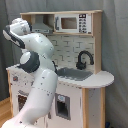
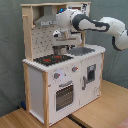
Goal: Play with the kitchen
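Note:
The kitchen [image 2: 50,85] is a pale wood and white toy unit with a black-red hob [image 2: 52,59], a grey hood [image 2: 47,21], an oven door [image 2: 63,95] and knobs [image 2: 56,76]. In the first exterior view the kitchen [image 1: 92,80] shows its sink [image 1: 75,74], black tap [image 1: 84,60] and microwave [image 1: 70,22]. The white arm [image 2: 95,24] reaches in from the second exterior view's right. My gripper [image 2: 63,48] hangs low over the hob's edge nearest the sink. In the first exterior view the arm's body [image 1: 37,65] hides the gripper and the hob.
The kitchen stands on a wooden floor [image 2: 102,107] in front of a grey-green curtain [image 2: 10,50]. The hood and the upper shelf [image 1: 60,13] hang well above the worktop. The tiled back wall [image 1: 70,47] stands behind the sink.

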Available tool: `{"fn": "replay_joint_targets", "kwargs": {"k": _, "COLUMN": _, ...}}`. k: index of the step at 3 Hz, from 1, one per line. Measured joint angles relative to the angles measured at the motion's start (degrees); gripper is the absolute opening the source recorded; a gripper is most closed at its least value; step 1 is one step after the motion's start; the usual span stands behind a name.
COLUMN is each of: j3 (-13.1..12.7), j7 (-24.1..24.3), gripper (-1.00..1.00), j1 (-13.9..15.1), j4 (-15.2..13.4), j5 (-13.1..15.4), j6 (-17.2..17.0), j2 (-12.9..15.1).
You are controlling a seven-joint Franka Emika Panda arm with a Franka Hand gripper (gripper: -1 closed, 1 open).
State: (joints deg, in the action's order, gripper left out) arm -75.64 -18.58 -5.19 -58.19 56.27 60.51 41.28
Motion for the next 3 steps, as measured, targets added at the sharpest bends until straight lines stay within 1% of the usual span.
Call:
{"fn": "replay_joint_targets", "kwargs": {"k": 1, "j3": -3.5, "j7": 1.72, "gripper": -1.0, "j1": 2.36, "j4": -0.96, "j5": 0.0, "j6": -3.35, "j2": -0.02}}
{"fn": "replay_joint_targets", "kwargs": {"k": 2, "j3": -7.62, "j7": 3.91, "gripper": -1.0, "j1": 5.72, "j4": -3.29, "j5": -0.08, "j6": -5.76, "j2": -0.02}}
{"fn": "replay_joint_targets", "kwargs": {"k": 3, "j3": -11.15, "j7": 6.35, "gripper": -1.0, "j1": 8.97, "j4": -6.36, "j5": -0.49, "j6": -6.82, "j2": -0.01}}
